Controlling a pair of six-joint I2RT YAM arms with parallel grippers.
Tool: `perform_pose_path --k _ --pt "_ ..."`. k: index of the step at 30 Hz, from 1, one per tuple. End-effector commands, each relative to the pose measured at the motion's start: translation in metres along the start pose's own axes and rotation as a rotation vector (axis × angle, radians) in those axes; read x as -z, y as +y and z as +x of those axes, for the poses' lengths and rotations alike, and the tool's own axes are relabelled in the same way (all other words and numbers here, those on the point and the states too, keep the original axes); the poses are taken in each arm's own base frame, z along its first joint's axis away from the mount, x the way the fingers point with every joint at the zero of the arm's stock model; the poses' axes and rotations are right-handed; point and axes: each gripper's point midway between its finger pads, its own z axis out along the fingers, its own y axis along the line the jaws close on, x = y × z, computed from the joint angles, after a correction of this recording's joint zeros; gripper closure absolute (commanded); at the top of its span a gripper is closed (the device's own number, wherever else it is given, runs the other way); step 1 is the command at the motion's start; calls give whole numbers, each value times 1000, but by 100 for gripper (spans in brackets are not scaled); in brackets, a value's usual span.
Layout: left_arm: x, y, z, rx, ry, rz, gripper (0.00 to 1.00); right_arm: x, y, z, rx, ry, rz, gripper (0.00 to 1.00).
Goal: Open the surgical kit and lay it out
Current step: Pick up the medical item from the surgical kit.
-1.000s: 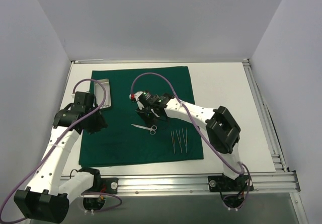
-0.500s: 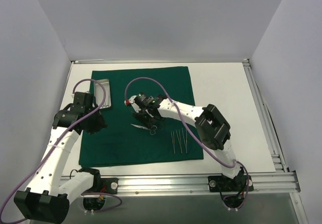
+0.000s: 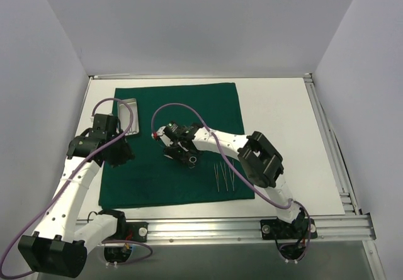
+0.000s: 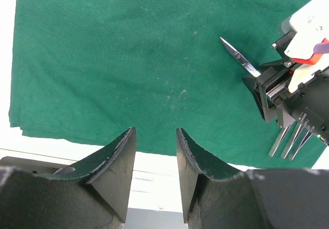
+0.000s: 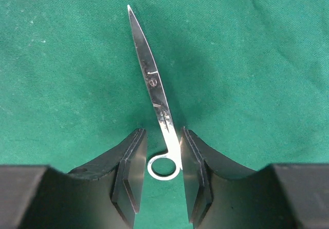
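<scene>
The dark green cloth (image 3: 182,135) lies spread flat on the white table. The shiny metal tray (image 3: 128,115) sits on its far left corner. The steel scissors (image 5: 154,85) lie flat on the cloth, tip pointing away from my right wrist camera. My right gripper (image 5: 162,136) is low over them and open, its jaws straddling the handle ring; the right finger (image 5: 198,162) touches the shank. In the top view my right gripper (image 3: 178,153) covers most of the scissors. My left gripper (image 3: 118,153) is open and empty above the cloth's left side, as the left wrist view (image 4: 154,136) also shows.
Three slim steel instruments (image 3: 223,176) lie side by side on the cloth's near right part; they also show in the left wrist view (image 4: 288,139). Bare white table (image 3: 283,123) lies right of the cloth. An aluminium rail (image 3: 252,226) runs along the near edge.
My right gripper has moved down onto the scissors, which lay uncovered a second ago. My left arm has hardly moved.
</scene>
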Motion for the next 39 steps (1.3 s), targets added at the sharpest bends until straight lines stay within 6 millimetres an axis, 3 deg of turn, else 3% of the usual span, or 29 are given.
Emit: perform_pose_path --k 1,9,16,21,28,36,39 --pt "4 -9 -14 -6 -47 38 54 -1 0 2 28 29 13 67" --pt "3 -9 -13 -5 -42 39 54 -17 4 24 44 85 -14 74" --pt "3 -9 -13 -5 -42 40 54 -17 10 25 32 79 -42 86" --pt "4 -10 -13 0 -43 44 54 -5 8 13 -13 50 -25 100" --pt "5 -10 -12 6 -41 49 54 26 14 -4 -147 -12 -24 100" --pt "5 -11 -10 8 -34 56 54 49 16 8 -323 -29 14 100" --pt "5 -12 -8 18 -22 56 54 63 22 3 -414 -79 18 100"
